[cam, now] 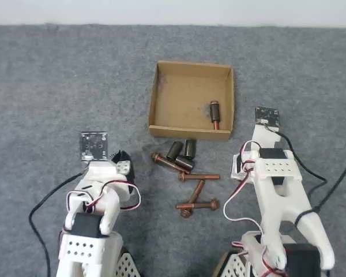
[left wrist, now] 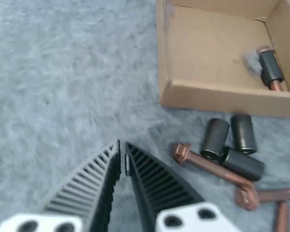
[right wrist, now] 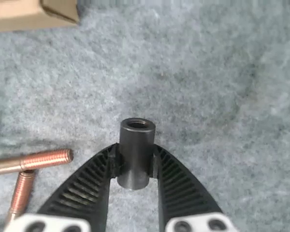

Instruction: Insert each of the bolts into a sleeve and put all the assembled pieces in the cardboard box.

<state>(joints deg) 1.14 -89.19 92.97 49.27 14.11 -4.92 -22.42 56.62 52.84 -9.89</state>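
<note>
The cardboard box (cam: 161, 98) (left wrist: 208, 94) sits at the table's far middle, with one assembled bolt and sleeve (cam: 214, 114) (left wrist: 269, 70) lying inside by its right wall. In front of it lie three dark sleeves (cam: 184, 153) (left wrist: 231, 145) and several copper bolts (cam: 197, 190) (left wrist: 208, 164). My left gripper (cam: 124, 161) (left wrist: 122, 150) is shut and holds nothing, hovering left of the pile. My right gripper (right wrist: 135, 154) is shut on a fourth dark sleeve (right wrist: 136, 150), held upright with its open end up, right of the bolts (right wrist: 31, 162).
Grey carpet covers the table. The left arm (cam: 95, 202) and the right arm (cam: 279, 190) stand at the near edge, with cables trailing beside each. A corner of the box (right wrist: 34, 12) is in the right wrist view.
</note>
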